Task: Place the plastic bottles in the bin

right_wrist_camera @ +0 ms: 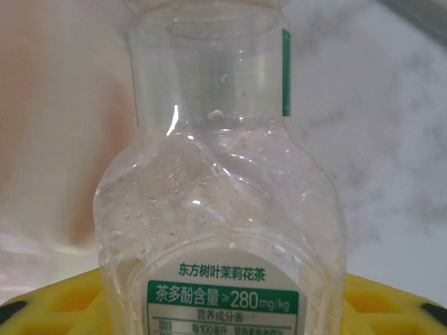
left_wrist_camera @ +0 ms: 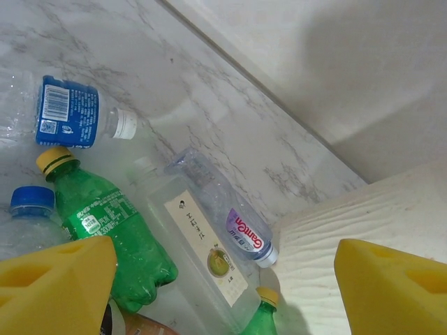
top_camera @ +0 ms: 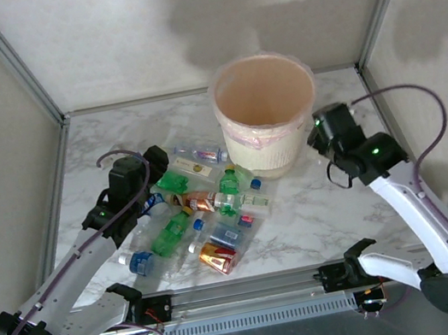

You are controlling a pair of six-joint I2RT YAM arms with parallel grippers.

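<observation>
The clear bottle with the green label runs lengthwise up the middle of the right wrist frame, neck toward the top edge. We see the right pincer clamped low on its body, just right of the bin at centre top of the overhead frame. The other plastic bottles lie at mixed angles left of and below the bin, with bare surface at lower right, and the left pincer hangs wide over them, holding nothing.
</observation>
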